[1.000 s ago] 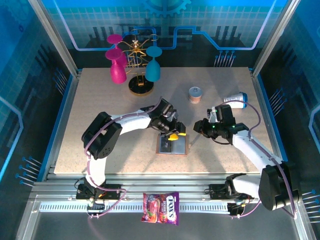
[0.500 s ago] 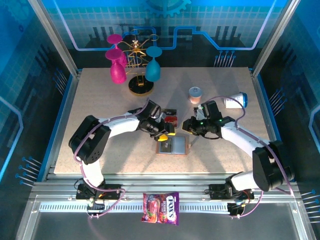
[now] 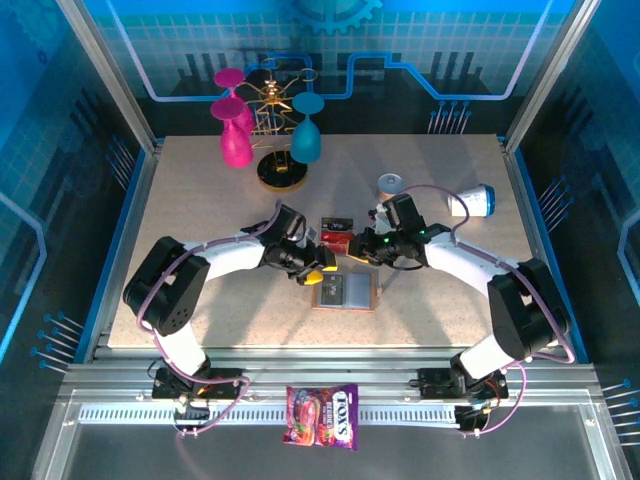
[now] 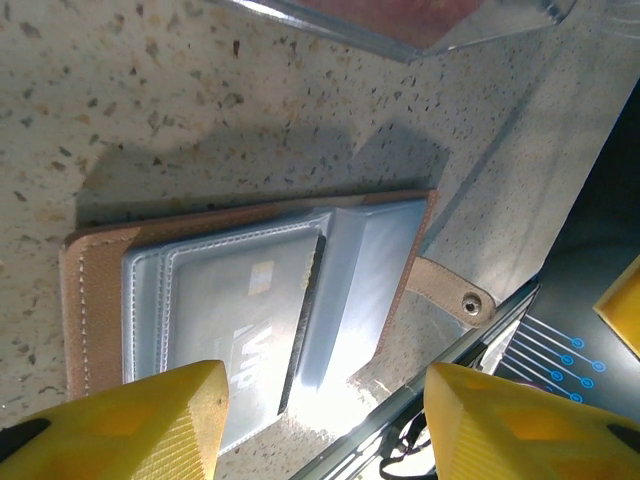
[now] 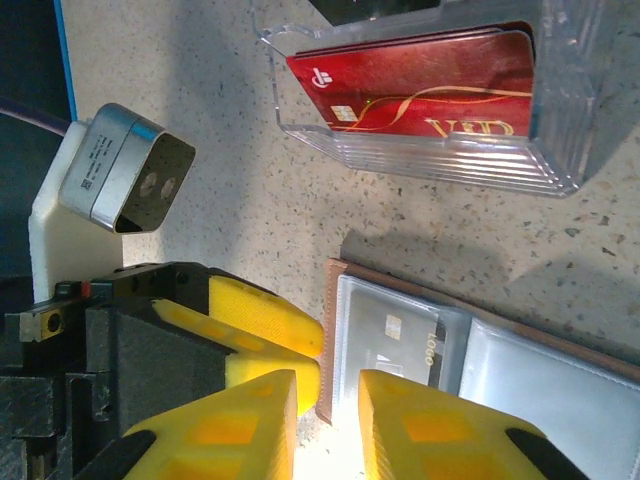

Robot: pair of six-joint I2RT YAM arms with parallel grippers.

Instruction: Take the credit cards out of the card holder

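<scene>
Well, your left hand hangs apart over the card holder, spread flat for access; right hand (barely parted, empty) hovers near the credit cards in the box.

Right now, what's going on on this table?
The robot is working on the card holder, which lies open on the table. The left gripper hovers over it with jaws open and empty. The right gripper sits at its edge, fingers nearly together; a grip can't be confirmed. Several red and black credit cards are in a clear box beside the holder.
</scene>
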